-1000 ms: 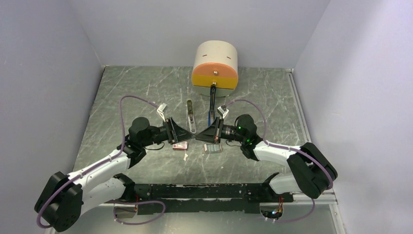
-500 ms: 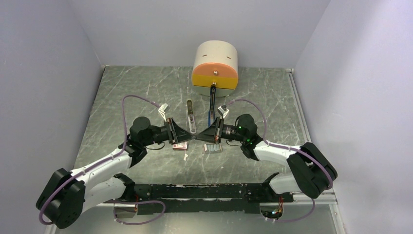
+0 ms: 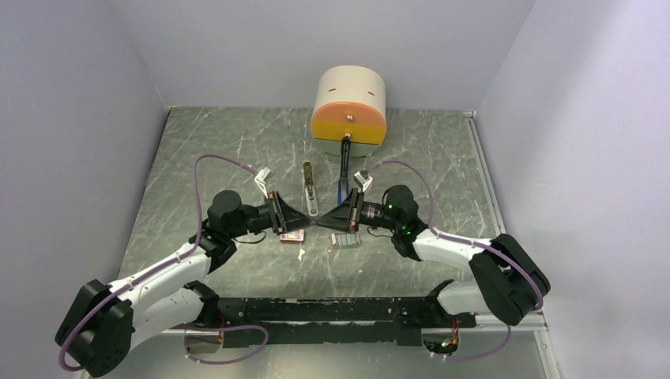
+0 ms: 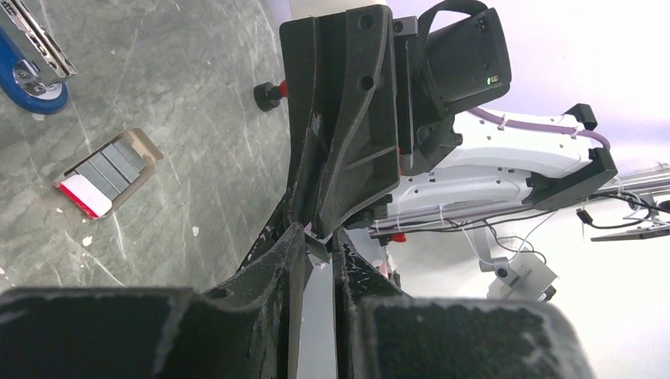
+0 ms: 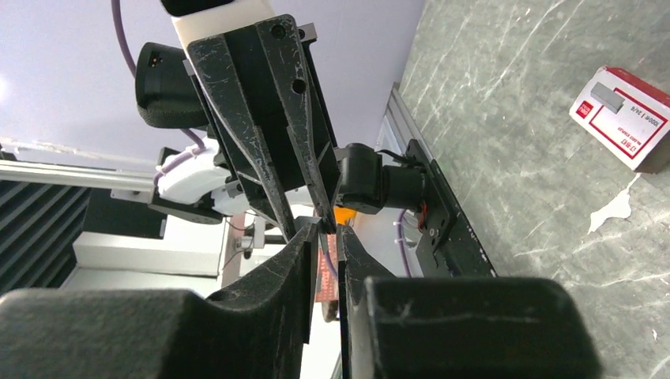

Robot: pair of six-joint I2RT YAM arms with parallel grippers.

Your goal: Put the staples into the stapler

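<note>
My left gripper (image 3: 309, 223) and right gripper (image 3: 323, 223) meet tip to tip above the table's middle. A small grey strip of staples (image 4: 321, 245) sits pinched between the left fingertips, and the right gripper's tips (image 4: 310, 225) close on its other end. In the right wrist view my right gripper (image 5: 326, 231) is nearly shut on a thin dark strip, with the left gripper's tips right against it. The open stapler lies behind them, with a metal rail (image 3: 309, 188) and a blue base (image 4: 30, 69).
An open tray of grey staple strips (image 4: 108, 171) lies under the right gripper (image 3: 344, 240). A red-and-white box (image 5: 628, 118) lies under the left gripper (image 3: 293, 235). A beige and orange drum (image 3: 348, 106) stands at the back.
The left arm's elbow swayed slightly left and to the front. Both grippers stay tip to tip at the same spot.
</note>
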